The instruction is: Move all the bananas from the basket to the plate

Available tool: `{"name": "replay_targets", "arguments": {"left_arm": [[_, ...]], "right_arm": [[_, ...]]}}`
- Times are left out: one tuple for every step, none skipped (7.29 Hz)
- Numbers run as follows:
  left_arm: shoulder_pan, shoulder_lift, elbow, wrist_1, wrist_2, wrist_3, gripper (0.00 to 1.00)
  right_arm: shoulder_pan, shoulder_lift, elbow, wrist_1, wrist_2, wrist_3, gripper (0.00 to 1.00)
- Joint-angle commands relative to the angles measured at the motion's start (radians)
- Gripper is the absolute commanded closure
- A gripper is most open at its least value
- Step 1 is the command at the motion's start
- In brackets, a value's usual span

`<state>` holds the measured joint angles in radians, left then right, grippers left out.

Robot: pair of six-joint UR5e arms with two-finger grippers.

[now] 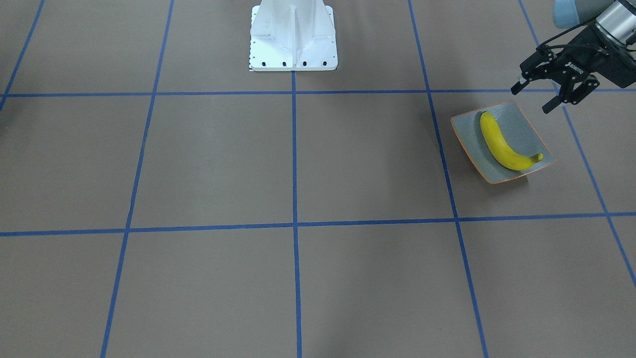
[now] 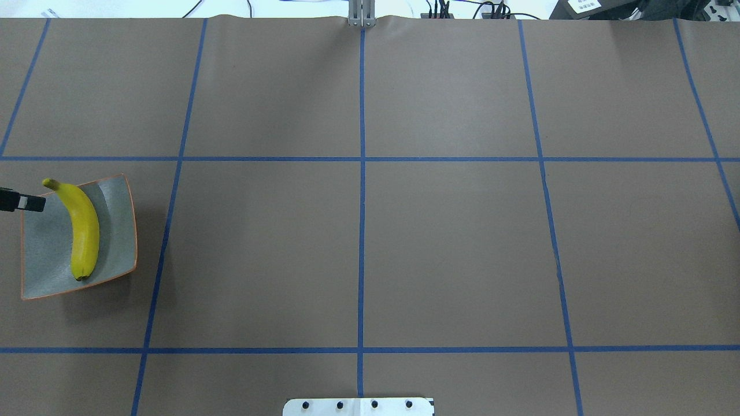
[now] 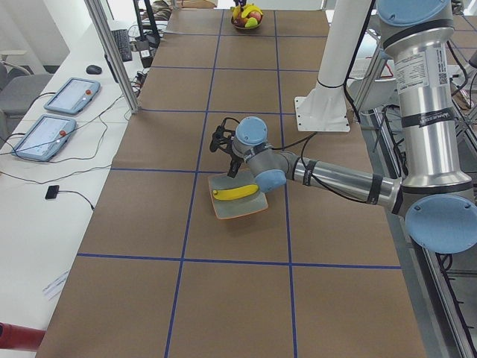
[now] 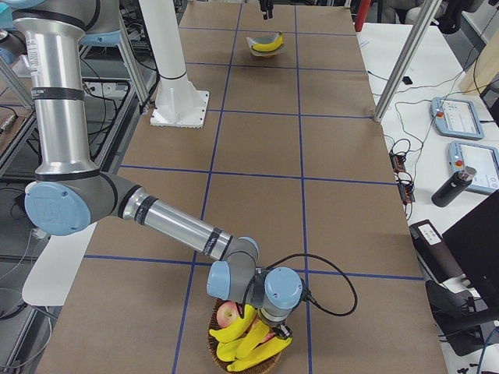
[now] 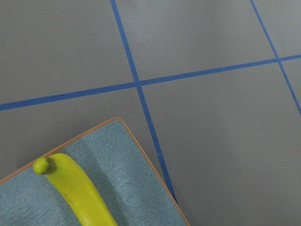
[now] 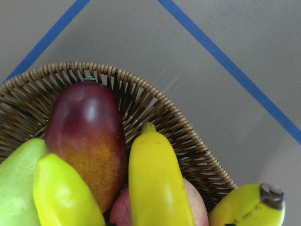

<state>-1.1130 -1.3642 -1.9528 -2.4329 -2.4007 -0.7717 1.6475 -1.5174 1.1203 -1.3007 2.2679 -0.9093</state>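
My left claw [image 1: 532, 99] hangs wide and empty above the tabletop, just off the edge of the glossy grey-green plate with a thin orange rim [image 1: 464, 144]. The overhead view catches only one black fingertip [image 2: 32, 203] at the frame's left edge.

One bright yellow curved banana [image 2: 85, 228] lies in the plate's trough, between the two upturned sides. Its long axis runs from my base toward the far side of the brown tabletop taped with blue lines [image 2: 451, 248]. The stem end points away from me, the dark blunt tip points back at me, and the curve bows toward the tabletop's middle. My left wrist camera shows only the stem half, cut off at the bottom of the frame.

My right claw [image 4: 274, 326] is low over the woven brown wicker basket [image 6: 178, 127] at the other end of the tabletop. It appears in the side view, with its fingers lost among the fruit, so I cannot tell whether it is wide or narrow.

In the basket, one smooth yellow banana [image 6: 157, 183] lies with its pointed tip toward the wicker rim. A second one [image 6: 249, 207] shows only its dark end over the basket's edge. A third yellow piece [image 6: 66, 197] is cropped too much to show which way it lies. Around them sit a red-and-orange mango [image 6: 87, 136], a green pear [image 6: 16, 188] and a mostly hidden pinkish apple [image 6: 195, 197].
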Motion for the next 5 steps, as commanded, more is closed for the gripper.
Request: {"name": "replay_targets", "arguments": {"left_arm": [[-0.001,-0.001,0.000,0.000,0.000,0.000,0.00],[0.001,-0.001,0.000,0.000,0.000,-0.001,0.00],[0.001,0.000,0.000,0.000,0.000,0.000,0.00],[-0.001,0.000,0.002,0.002,0.000,-0.001,0.00],[0.001,0.002,0.002,0.000,0.000,-0.001,0.00]], "right_arm": [[0.000,0.011,0.009,-0.002,-0.002,-0.002,1.00],[0.000,0.014,0.019,-0.005,0.002,0.001,1.00],[0.000,0.014,0.050,-0.014,0.007,0.004,1.00],[0.006,0.020,0.067,-0.031,0.009,0.012,1.00],[0.020,0.058,0.108,-0.123,0.009,0.021,1.00]]}}
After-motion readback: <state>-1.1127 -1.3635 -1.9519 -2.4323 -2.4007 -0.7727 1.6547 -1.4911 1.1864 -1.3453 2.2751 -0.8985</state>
